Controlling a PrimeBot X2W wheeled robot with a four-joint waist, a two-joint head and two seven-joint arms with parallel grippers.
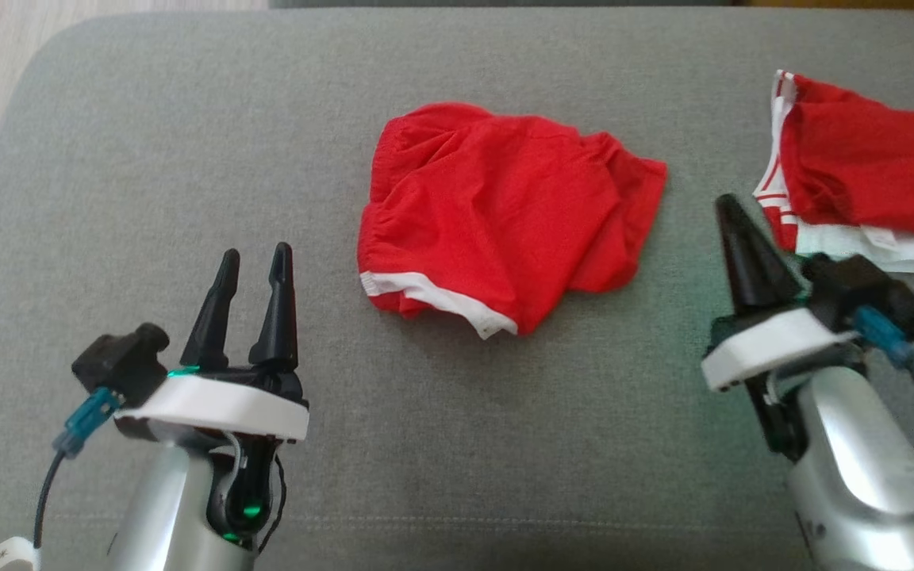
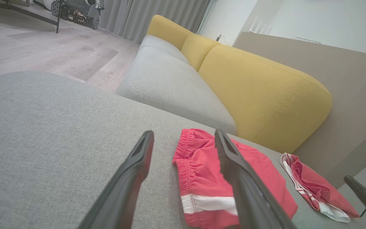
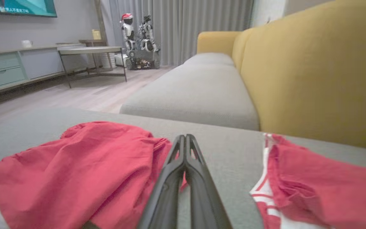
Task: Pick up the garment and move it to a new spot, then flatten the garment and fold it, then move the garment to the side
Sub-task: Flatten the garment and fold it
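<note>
While the red shorts (image 1: 505, 214) lie crumpled mid-cushion (image 1: 147, 159) between my arms, left gripper (image 1: 255, 252) stands spread wide, empty; right gripper (image 1: 731, 210) pressed together on nothing. Judged light, limp, thin cloth. Best pinched at the gathered waistband (image 1: 374, 190).

Second red garment (image 1: 873, 162): cut off at head view's right edge. Red shorts (image 2: 202, 178): partly hidden behind left gripper (image 2: 184, 133) finger.
</note>
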